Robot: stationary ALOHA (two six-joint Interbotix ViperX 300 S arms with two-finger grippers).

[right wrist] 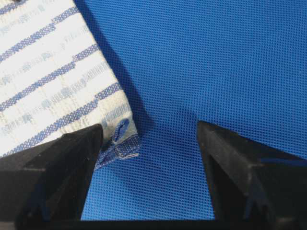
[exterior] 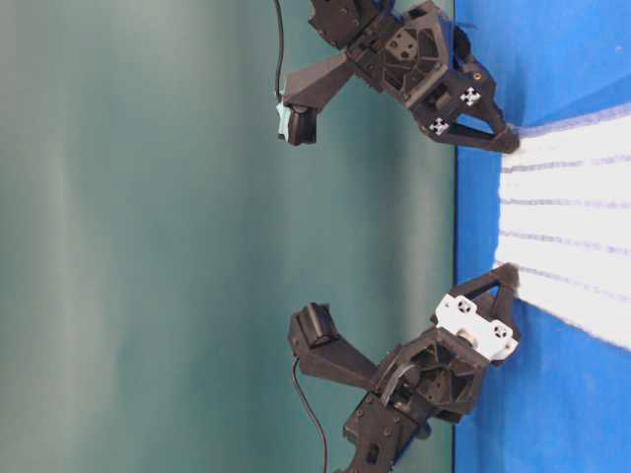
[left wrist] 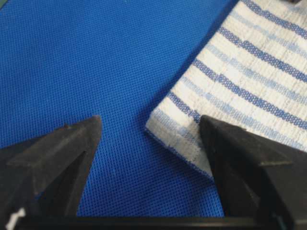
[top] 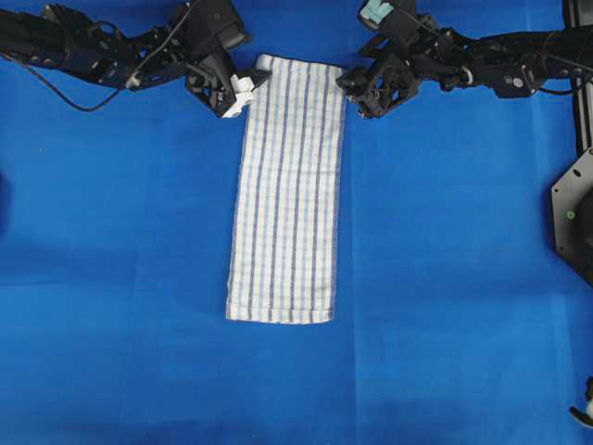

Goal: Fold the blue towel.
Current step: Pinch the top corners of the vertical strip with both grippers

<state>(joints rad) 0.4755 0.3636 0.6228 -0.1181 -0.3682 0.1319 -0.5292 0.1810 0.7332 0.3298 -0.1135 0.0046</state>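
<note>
Blue-striped white towel (top: pixel 287 190) lying flat, long strip mid-table on blue table covering (top: pixel 111 278). Left gripper (top: pixel 239 93) and right gripper (top: pixel 357 93) straddling top corners, jaws spread wide, gripping nothing. Risk: finger pinching covering along with corner (left wrist: pixel 177 132), or frayed corner tab (right wrist: pixel 120 143) slipping out, giving uneven lift and skewed fold. Near hem (top: pixel 280 315) lying free; open covering all round for fold.

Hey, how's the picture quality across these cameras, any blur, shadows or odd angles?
Overhead view: even light, sharp, soft creases in the blue table covering. Table-level view: turned sideways, towel overexposed. Left wrist view: left pincer fingers near and soft, towel corner crisp. Right wrist view: towel edge casts a dark shadow; right pincer fingers dark.
</note>
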